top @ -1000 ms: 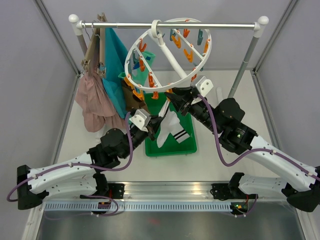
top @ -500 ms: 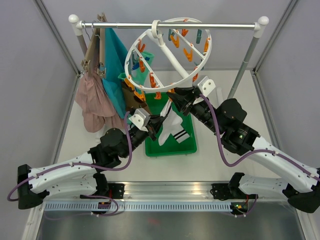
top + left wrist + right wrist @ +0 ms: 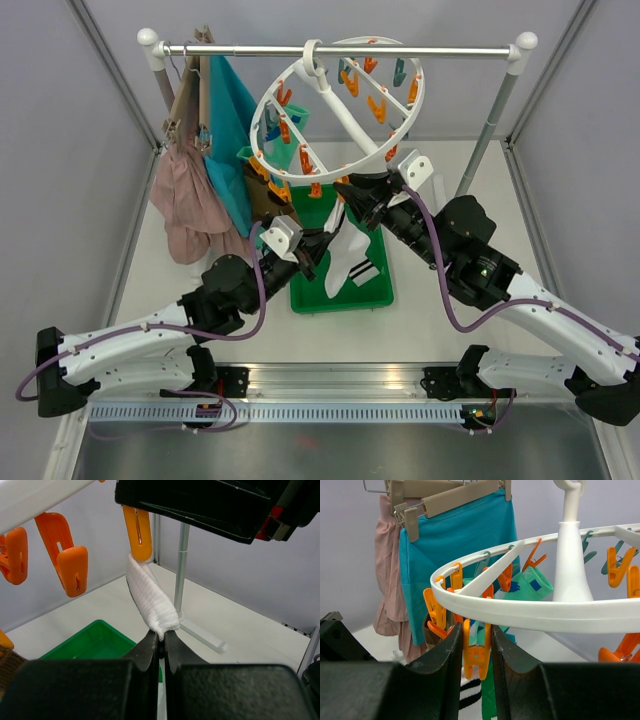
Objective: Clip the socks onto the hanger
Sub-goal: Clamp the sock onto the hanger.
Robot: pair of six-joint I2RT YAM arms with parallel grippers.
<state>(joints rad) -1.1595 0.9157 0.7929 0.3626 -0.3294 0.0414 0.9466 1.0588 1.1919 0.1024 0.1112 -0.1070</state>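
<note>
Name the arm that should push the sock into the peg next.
Left. Its tool is shut on the sock, whose top edge meets the orange peg. The right tool is occupied, clamped on a peg under the hanger.

A robotics lab test cell is indicated: a white table (image 3: 145,275) is enclosed by plain grey panels (image 3: 40,150) set in metal framing (image 3: 108,60), robot arms (image 3: 230,290) are bolted to an aluminium rail (image 3: 340,380), and laundry (image 3: 232,130) is staged on a small clothes rail (image 3: 240,49).
</note>
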